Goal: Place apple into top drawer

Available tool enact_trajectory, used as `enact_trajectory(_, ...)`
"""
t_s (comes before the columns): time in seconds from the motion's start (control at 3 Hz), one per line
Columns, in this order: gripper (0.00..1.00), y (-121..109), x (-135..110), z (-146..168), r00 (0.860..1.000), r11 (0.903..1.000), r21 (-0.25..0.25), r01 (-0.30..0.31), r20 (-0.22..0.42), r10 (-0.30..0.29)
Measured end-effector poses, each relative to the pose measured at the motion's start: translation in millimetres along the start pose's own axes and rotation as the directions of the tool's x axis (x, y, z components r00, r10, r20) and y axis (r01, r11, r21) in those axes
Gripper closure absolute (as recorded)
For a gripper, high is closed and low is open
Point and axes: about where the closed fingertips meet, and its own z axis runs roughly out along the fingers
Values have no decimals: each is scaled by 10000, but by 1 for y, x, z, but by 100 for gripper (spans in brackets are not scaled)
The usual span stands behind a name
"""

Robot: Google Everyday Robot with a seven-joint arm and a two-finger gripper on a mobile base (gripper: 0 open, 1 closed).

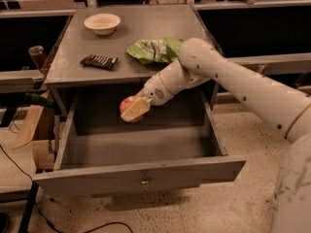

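Note:
My gripper [133, 110] is shut on the red-orange apple [127, 105] and holds it inside the open top drawer [141, 171], near the drawer's back, above its floor. A pale finger [137, 108] covers the apple's right side. The white arm reaches in from the right, over the cabinet's front edge. The drawer is pulled far out, its flat front panel with a small lock towards me.
On the grey cabinet top [146, 28] stand a cream bowl [102, 23] at the back left, a dark snack bar [99, 61] on the left and a green chip bag [154, 49] beside the arm. A cardboard box [34, 130] sits left of the drawer.

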Motion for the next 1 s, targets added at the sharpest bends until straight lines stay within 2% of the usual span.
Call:
enact_trajectory(0.33, 100, -14, 26, 27, 9887, 9905, -44, -1374, -609, 1369)
enact_trajectory(0.67, 100, -27, 42, 41, 9533, 9584, 328, -2836, -989, 2854)
enact_trajectory(1.0, 100, -37, 53, 47, 9020, 9072, 907, -4107, -1048, 4188)
